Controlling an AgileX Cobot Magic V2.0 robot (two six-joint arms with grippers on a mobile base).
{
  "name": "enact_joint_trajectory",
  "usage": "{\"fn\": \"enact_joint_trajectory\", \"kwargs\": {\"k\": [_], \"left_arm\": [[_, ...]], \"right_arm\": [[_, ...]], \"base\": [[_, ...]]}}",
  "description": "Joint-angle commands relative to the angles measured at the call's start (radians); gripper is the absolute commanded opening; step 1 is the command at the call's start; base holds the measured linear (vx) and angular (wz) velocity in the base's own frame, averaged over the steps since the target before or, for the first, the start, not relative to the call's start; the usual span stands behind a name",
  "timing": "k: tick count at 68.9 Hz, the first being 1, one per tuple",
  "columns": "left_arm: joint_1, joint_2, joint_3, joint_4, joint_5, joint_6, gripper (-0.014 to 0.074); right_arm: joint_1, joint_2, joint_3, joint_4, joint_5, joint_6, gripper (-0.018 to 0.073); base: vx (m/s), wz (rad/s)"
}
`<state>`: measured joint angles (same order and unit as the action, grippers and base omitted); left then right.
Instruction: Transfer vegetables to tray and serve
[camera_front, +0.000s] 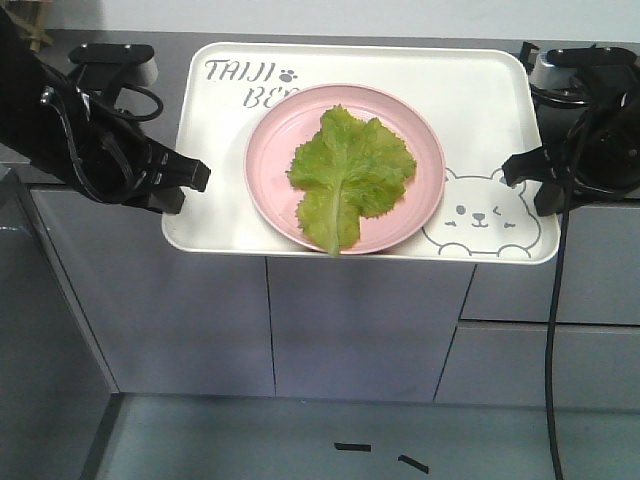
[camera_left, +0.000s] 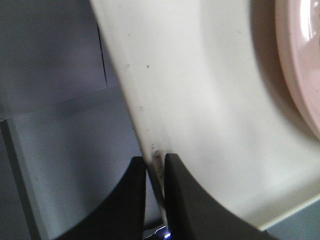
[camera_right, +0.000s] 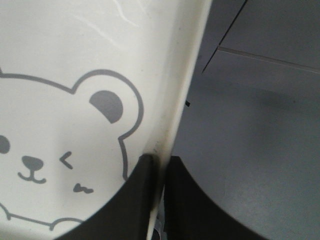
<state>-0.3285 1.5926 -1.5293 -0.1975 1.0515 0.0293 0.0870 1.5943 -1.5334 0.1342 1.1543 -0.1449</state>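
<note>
A green lettuce leaf (camera_front: 349, 173), the vegetables, lies on a round pink plate (camera_front: 275, 130), which sits on the cream tray (camera_front: 480, 95) with the bear face. The tray is held up off the counter, its near part past the counter's front edge. My left gripper (camera_front: 197, 180) is shut on the tray's left rim (camera_left: 150, 145). On the opposite side my right gripper (camera_front: 512, 170) is shut on the right rim (camera_right: 172, 130). In the left wrist view the rim runs between the black fingers (camera_left: 177, 185). The right wrist view shows the same pinch beside the bear face (camera_right: 35, 160).
Grey cabinet fronts (camera_front: 350, 330) stand below the tray, above a grey floor (camera_front: 330, 440) with small black marks. A dark countertop (camera_front: 170, 55) runs behind the tray. Black cables (camera_front: 555, 330) hang from the right arm.
</note>
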Motion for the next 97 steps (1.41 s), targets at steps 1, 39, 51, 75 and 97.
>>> {"fn": "enact_joint_trajectory", "kwargs": {"k": [1, 39, 51, 75, 97], "left_arm": [[-0.035, -0.045, -0.033, -0.192, -0.114, 0.03, -0.0006], [-0.035, -0.045, -0.033, -0.192, -0.114, 0.03, -0.0006], [-0.035, -0.045, -0.033, -0.192, -0.114, 0.03, -0.0006], [-0.035, -0.045, -0.033, -0.192, -0.114, 0.03, -0.0006], [-0.035, -0.045, -0.033, -0.192, -0.114, 0.03, -0.0006]], "right_arm": [[0.026, -0.047, -0.026, 0.196, -0.06, -0.04, -0.0008], [0.026, -0.047, -0.026, 0.197, -0.06, -0.04, -0.0008], [0.026, -0.047, -0.026, 0.197, -0.06, -0.04, -0.0008], [0.026, -0.047, -0.026, 0.197, -0.06, -0.04, -0.0008], [0.026, -0.047, -0.026, 0.197, -0.06, -0.04, -0.0008]], "base": [[-0.03, -0.2], [0.0, -0.06], [0.03, 0.01], [0.04, 0.0], [0.06, -0.08]]}}
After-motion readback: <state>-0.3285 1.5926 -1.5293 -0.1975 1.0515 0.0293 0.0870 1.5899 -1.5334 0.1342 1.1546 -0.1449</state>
